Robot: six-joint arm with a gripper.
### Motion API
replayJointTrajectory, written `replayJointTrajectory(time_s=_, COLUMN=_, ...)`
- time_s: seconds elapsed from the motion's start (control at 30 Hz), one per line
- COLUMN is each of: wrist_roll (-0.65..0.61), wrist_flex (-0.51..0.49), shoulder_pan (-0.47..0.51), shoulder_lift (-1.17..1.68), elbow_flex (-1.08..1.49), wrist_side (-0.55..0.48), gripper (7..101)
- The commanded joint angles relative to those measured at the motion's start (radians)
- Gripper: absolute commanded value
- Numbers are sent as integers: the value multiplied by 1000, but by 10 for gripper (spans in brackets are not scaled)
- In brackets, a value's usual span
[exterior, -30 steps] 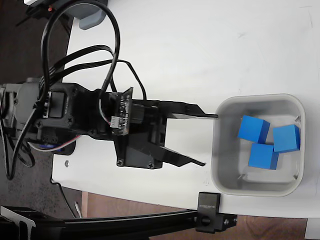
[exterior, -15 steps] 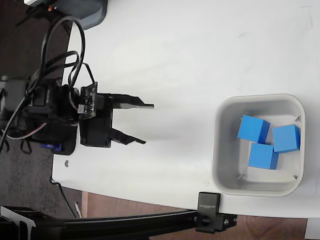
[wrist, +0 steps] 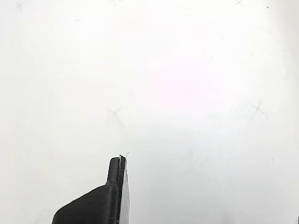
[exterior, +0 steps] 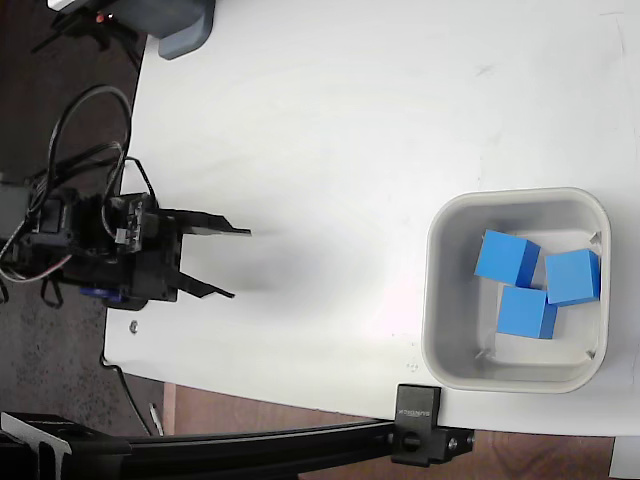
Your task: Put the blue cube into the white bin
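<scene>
In the fixed view, the white bin [exterior: 517, 290] is seen at the right side of the white table [exterior: 380, 120], near its lower edge. Three blue cubes are held inside it: one blue cube [exterior: 506, 258] toward the left of the bin floor, a second [exterior: 573, 276] to its right near the right wall, and a third [exterior: 527, 313] below and between them — all three lie close together, the third touching or nearly touching the other two. The gripper [exterior: 238, 263] is found at the far left of the table, well apart from the bin, with its two black fingers spread and nothing between them. Black cables [exterior: 75, 150] are looped above the arm. In the wrist view, only one dark fingertip [wrist: 114, 186] is shown against bare white tabletop [wrist: 187, 93] — the second is out of frame. A black clamp [exterior: 420, 440] is fixed to the table's lower edge just below the bin.
</scene>
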Motion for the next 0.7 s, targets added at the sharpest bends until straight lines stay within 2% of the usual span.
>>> replayJointTrajectory(time_s=0.03, wrist_roll=-2, wrist_flex=61, shoulder_pan=-9, shoulder_lift=216, elbow_flex=58, wrist_side=-3, gripper=1003)
replayJointTrajectory(time_s=0.07, wrist_roll=-5, wrist_flex=37, shoulder_pan=-11, shoulder_lift=210, elbow_flex=74, wrist_side=-14, gripper=1003)
replayJointTrajectory(time_s=0.2, wrist_roll=12, wrist_flex=51, shoulder_pan=-55, shoulder_lift=215, elbow_flex=71, wrist_side=46, gripper=1003)
replayJointTrajectory(time_s=0.7, wrist_roll=12, wrist_flex=51, shoulder_pan=-55, shoulder_lift=215, elbow_flex=71, wrist_side=44, gripper=1003)
